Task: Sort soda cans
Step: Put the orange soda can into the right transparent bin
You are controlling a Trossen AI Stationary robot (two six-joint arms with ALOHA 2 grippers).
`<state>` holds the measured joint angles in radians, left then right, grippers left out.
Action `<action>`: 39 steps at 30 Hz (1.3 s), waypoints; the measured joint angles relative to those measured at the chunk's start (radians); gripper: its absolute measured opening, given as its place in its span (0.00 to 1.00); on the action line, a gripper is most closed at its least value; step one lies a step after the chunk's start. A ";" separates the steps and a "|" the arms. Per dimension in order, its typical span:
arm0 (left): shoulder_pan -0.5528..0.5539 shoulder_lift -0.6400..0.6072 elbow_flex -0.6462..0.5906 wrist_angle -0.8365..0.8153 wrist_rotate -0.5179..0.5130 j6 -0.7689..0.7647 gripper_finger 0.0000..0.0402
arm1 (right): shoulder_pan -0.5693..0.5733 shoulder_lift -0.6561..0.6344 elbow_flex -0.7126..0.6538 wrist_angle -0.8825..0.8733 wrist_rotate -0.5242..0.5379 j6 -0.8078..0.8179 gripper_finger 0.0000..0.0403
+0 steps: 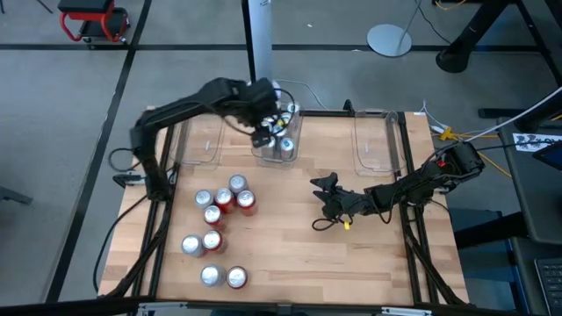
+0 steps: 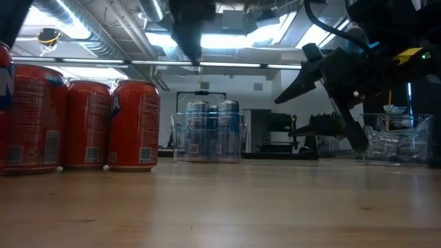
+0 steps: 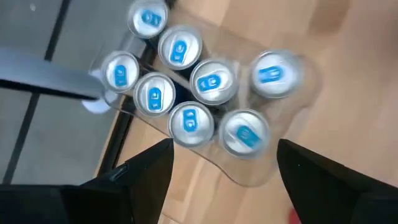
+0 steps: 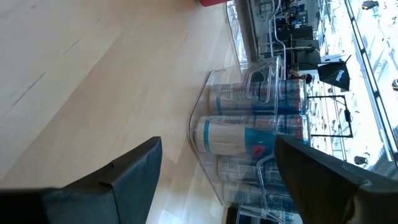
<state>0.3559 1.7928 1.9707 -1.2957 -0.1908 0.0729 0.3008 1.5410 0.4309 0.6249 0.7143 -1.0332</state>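
Note:
Several blue-and-white soda cans (image 3: 186, 81) stand upright in the clear middle bin (image 1: 283, 147) at the table's far edge. My left gripper (image 3: 224, 180) hovers open above that bin (image 1: 266, 134), with nothing between its fingers. A group of red soda cans (image 1: 224, 202) stands upright on the table's left half, with more cans (image 1: 211, 259) toward the near edge. My right gripper (image 1: 320, 204) stands open over the middle of the table, nearly level, and faces the middle bin (image 4: 249, 124).
Two more clear bins stand at the far edge, one at the left (image 1: 200, 142) and one at the right (image 1: 373, 145). Bare wood (image 1: 351, 259) lies at the near right. A black frame (image 1: 413, 237) runs along the table's sides.

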 joint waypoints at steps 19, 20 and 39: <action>-0.457 -0.783 -0.790 0.397 -0.154 -0.255 0.68 | 0.000 0.000 0.010 0.085 -0.106 -0.019 0.77; -0.477 -0.817 -0.842 0.453 -0.155 -0.252 0.68 | 0.000 0.000 0.024 0.084 -0.132 -0.019 0.78; -0.622 -1.122 -1.395 0.927 -0.208 -0.114 0.68 | -0.056 0.249 0.631 -0.142 -0.300 -0.101 0.95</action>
<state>-0.2665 0.6711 0.5756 -0.3690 -0.3988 -0.0407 0.2448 1.7896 1.0621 0.4833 0.4145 -1.1342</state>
